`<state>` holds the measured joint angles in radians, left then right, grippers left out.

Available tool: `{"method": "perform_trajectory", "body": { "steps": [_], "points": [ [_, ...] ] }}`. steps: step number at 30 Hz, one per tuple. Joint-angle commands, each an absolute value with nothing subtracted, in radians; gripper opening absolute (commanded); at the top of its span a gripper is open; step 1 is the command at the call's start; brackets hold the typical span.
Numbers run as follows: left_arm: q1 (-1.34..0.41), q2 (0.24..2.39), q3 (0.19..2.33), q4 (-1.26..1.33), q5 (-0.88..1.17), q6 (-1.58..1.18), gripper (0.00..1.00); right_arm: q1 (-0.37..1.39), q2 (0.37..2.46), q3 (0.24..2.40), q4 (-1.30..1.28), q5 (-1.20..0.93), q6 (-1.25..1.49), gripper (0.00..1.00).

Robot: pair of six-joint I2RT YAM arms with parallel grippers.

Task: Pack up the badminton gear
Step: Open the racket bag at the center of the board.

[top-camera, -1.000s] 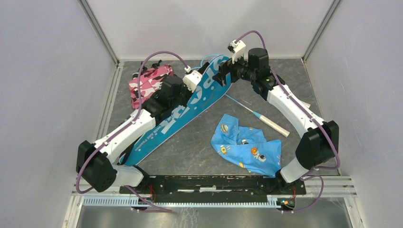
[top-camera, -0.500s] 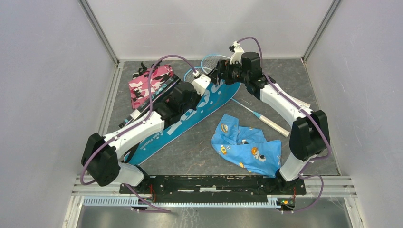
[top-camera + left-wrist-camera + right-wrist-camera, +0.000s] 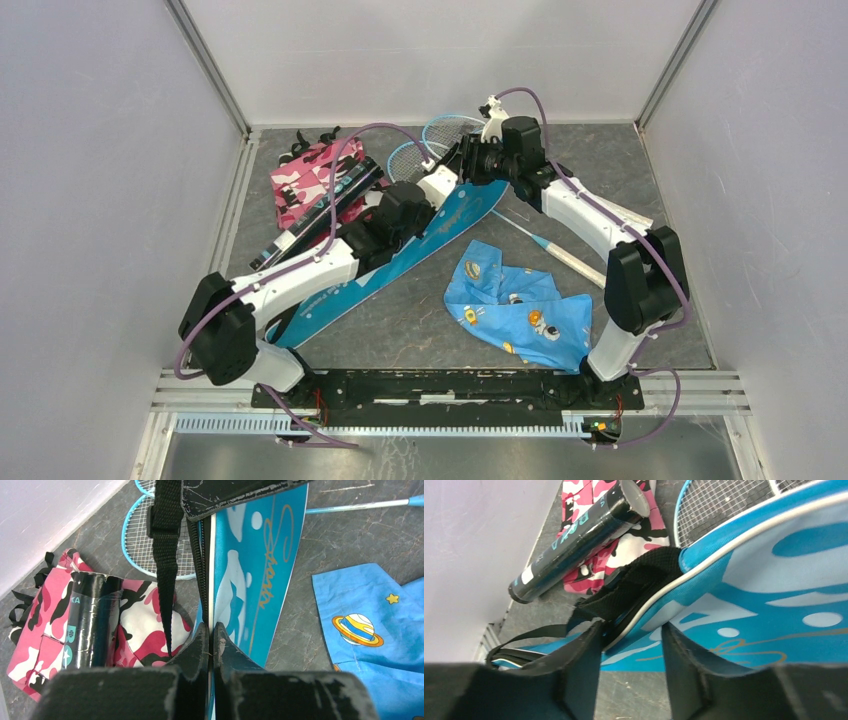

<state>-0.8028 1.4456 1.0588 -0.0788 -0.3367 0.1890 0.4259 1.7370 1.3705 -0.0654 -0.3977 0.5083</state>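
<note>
Tabletop: a dark grey mottled tabletop (image 3: 400, 310) enclosed by pale walls, with both arms reaching toward its far middle.
Cover: the blue racquet-shaped fabric cover with white and gold lettering (image 3: 470, 210) runs diagonally from the near left to the far middle. It passes under the left arm, and its wide end sits between the two hands.
Left hand: the left hand (image 3: 210, 630) is clenched on the cover's zipped edge, the white piping pinched between its black fingers.
Right hand: the right hand (image 3: 631, 640) has its fingers parted and straddles the cover's piped rim. A gap shows beside one finger, so it is not clamped.
Strap: a black webbing strap (image 3: 165, 555) hangs along the cover's edge.
Racquets: two light-blue stringed racquet heads (image 3: 405, 157) lie on the tabletop just beyond the cover's far end. One thin shaft with a white handle (image 3: 575, 262) sticks out to the right, between the cover and the cloth.
Tube: the black cylindrical tube with teal lettering (image 3: 320, 205) lies across the bag, left of the cover.
Bag: the pink camouflage fabric bag (image 3: 300, 175) sits at the far left, beside the racquet heads.
Cloth: a blue cartoon-print cloth with planets (image 3: 520, 310) is crumpled at the near right, apart from the cover.
</note>
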Motion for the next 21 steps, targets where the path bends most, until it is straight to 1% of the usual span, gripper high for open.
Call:
{"method": "perform_trajectory", "body": {
  "steps": [1,2,3,4,5,6,7,8,11,12,14,16,18,21],
  "points": [
    [-0.828,1.449,1.065,-0.003,-0.355,0.244,0.02,0.429,1.751,1.373,-0.073,-0.391,0.493,0.43],
    [-0.828,1.447,1.064,-0.002,-0.352,0.248,0.02,0.426,1.748,1.37,-0.075,-0.393,0.489,0.39],
    [-0.828,1.445,1.062,-0.002,-0.348,0.252,0.02,0.423,1.744,1.366,-0.074,-0.398,0.486,0.33],
    [-0.828,1.44,1.062,-0.003,-0.342,0.255,0.02,0.416,1.74,1.363,-0.074,-0.401,0.484,0.27],
    [-0.828,1.434,1.062,-0.003,-0.332,0.257,0.02,0.409,1.737,1.361,-0.074,-0.408,0.482,0.19],
    [-0.828,1.428,1.062,-0.004,-0.315,0.261,0.05,0.404,1.731,1.359,-0.072,-0.415,0.482,0.12],
    [-0.828,1.419,1.063,-0.014,-0.292,0.263,0.09,0.397,1.727,1.361,-0.07,-0.424,0.479,0.03],
    [-0.828,1.41,1.066,-0.028,-0.264,0.269,0.15,0.391,1.724,1.365,-0.07,-0.431,0.475,0.0],
    [-0.827,1.381,1.071,-0.073,-0.187,0.29,0.39,0.375,1.704,1.38,-0.061,-0.47,0.456,0.0],
    [-0.827,1.37,1.075,-0.091,-0.159,0.301,0.45,0.37,1.698,1.385,-0.059,-0.482,0.45,0.0],
    [-0.824,1.354,1.087,-0.126,-0.104,0.312,0.53,0.357,1.691,1.394,-0.046,-0.517,0.435,0.0],
    [-0.82,1.341,1.103,-0.161,-0.055,0.323,0.61,0.345,1.688,1.395,-0.031,-0.552,0.426,0.0],
    [-0.816,1.335,1.124,-0.191,-0.011,0.329,0.66,0.332,1.687,1.39,-0.015,-0.59,0.422,0.0],
    [-0.797,1.339,1.159,-0.23,0.064,0.325,0.69,0.313,1.682,1.365,0.055,-0.673,0.441,0.0]
  ]
}}
